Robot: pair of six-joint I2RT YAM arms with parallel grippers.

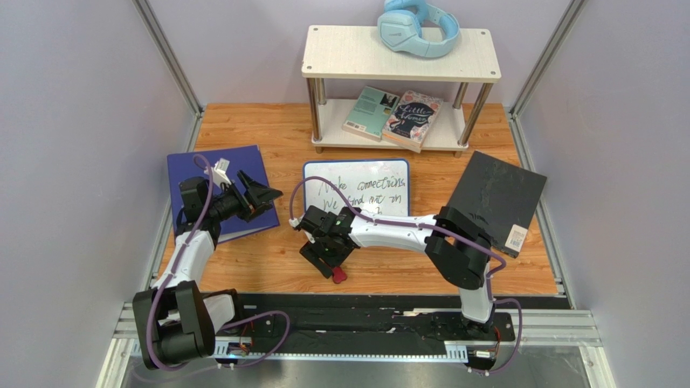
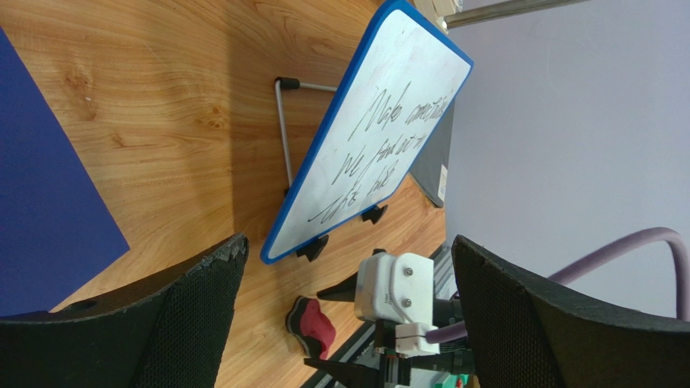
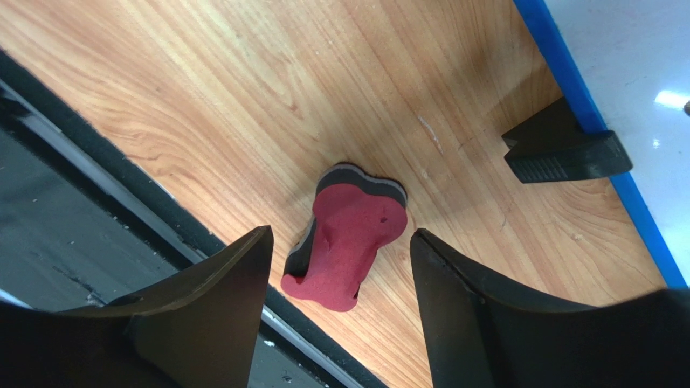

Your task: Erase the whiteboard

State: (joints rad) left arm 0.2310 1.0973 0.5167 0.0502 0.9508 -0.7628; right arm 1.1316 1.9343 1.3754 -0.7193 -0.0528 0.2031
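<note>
The whiteboard [image 1: 356, 187] stands tilted on its black feet mid-table, blue-framed, with dark handwritten text on it. It also shows in the left wrist view [image 2: 372, 137], and its lower edge shows in the right wrist view [image 3: 640, 89]. A red and grey eraser [image 1: 338, 275] lies on the wood in front of it, near the table's front edge [image 2: 312, 327] [image 3: 348, 234]. My right gripper [image 1: 330, 260] is open just above the eraser, one finger on each side of it, not touching [image 3: 340, 236]. My left gripper [image 1: 266, 196] is open and empty [image 2: 348, 240], left of the whiteboard.
A dark blue binder [image 1: 219, 174] lies under my left arm. A black flat board [image 1: 496, 198] lies at the right. A two-tier shelf [image 1: 478, 56] at the back holds blue headphones [image 1: 417, 28] and two books [image 1: 393, 113]. A black rail [image 1: 364, 303] runs along the front edge.
</note>
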